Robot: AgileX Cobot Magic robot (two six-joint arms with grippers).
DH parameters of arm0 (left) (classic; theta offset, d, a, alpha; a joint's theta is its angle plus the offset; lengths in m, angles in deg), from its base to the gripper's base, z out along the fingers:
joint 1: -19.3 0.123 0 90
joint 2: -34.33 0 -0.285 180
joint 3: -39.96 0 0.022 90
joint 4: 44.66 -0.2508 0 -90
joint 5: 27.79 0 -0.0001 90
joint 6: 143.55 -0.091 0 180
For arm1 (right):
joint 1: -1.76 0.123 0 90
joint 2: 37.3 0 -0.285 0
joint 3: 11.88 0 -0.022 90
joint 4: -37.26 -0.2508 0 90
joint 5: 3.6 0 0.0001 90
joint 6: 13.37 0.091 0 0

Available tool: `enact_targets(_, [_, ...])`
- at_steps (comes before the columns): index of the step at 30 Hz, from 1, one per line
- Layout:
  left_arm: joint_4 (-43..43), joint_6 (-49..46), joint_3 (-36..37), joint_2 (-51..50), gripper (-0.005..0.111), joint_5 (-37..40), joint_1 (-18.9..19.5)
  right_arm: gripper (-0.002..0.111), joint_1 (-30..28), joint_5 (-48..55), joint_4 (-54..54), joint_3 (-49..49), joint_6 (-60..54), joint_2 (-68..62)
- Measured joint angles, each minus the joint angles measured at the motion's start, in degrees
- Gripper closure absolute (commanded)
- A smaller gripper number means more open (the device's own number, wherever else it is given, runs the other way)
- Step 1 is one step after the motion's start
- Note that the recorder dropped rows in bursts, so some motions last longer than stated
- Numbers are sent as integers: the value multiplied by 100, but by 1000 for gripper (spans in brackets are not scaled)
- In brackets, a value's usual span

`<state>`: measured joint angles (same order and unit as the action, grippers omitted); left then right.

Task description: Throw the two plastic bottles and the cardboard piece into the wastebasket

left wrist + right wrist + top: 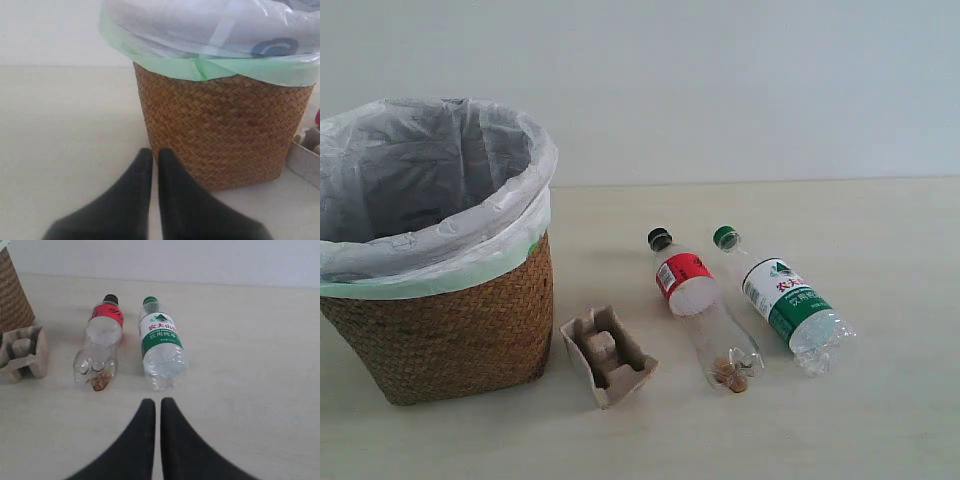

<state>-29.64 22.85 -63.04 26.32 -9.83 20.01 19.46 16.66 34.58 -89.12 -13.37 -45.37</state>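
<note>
The wastebasket (450,330) stands on the left of the pale worktop (880,420), brown wicker with a translucent white bag (430,170) folded over its rim, pale green along the edge. Just beside its base, to the right, lies the cardboard piece (608,355), a small beige pulp tray with its raised compartments facing up; whether it touches the wicker I cannot tell. Further right the two bottles lie on their sides, side by side and close, caps pointing toward the back wall. The black-capped bottle (700,310) with the red-and-white label is nearer the tray and has some brown bits inside at its bottom end. The green-capped bottle (782,300) with the white-and-green label lies on its far side.

The left tool (155,155) sits low in front of the basket's wicker wall, its two dark fingers drawn together to a thin slit, gripping nothing. The right tool (158,402) is the same – narrow, nothing held – pointed at the bottoms of the two bottles, apart from them.
</note>
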Motion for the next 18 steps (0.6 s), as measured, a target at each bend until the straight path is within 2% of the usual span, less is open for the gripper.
enact_targets(10, [0, 0, 0, 0, 103, 0, 0, 107, 0, 0, -26, 0, 56, 0])
enact_targets(18, [0, 0, 0, 0, 103, 0, 0, 107, 0, -84, -1859, 0, 1862, 0])
